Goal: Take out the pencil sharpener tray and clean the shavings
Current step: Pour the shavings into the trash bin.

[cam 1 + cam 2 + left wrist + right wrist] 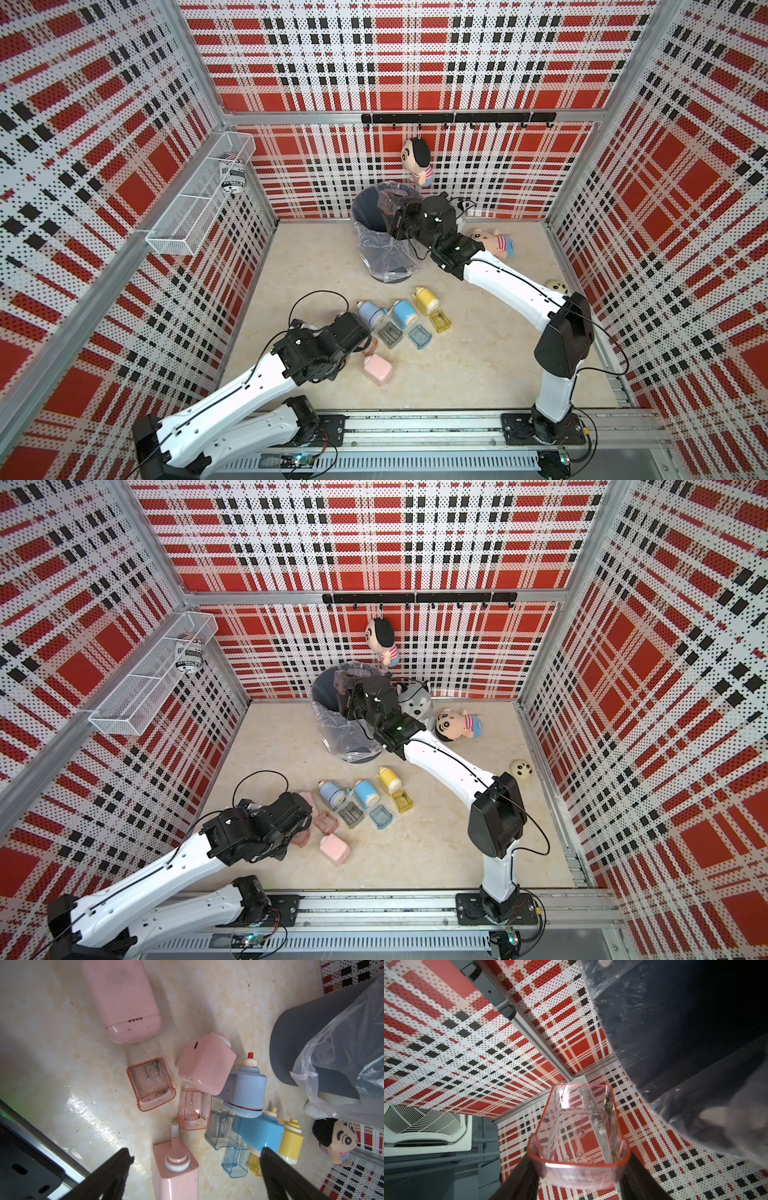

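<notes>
My right gripper (579,1164) is shut on a clear, red-rimmed tray (577,1126) and holds it tilted over the bag-lined grey bin (358,208). Shavings (610,1105) cling to one wall of the tray. In both top views the tray (343,683) hangs above the bin's mouth. My left gripper (196,1153) is open, low over the table, with a pink sharpener (176,1174) standing below its fingers, untouched. Two more red-rimmed trays lie beyond it: one (151,1084) holds shavings and the other (195,1109) is nearly clean.
Two more pink sharpeners (122,1001) (205,1064), a grey-blue one (371,313), a blue one (404,313) and a yellow one (424,300) lie mid-table with grey (389,333), blue (419,334) and yellow (440,321) trays. Plush toys (457,725) sit right of the bin. A wire basket (199,199) hangs on the left wall.
</notes>
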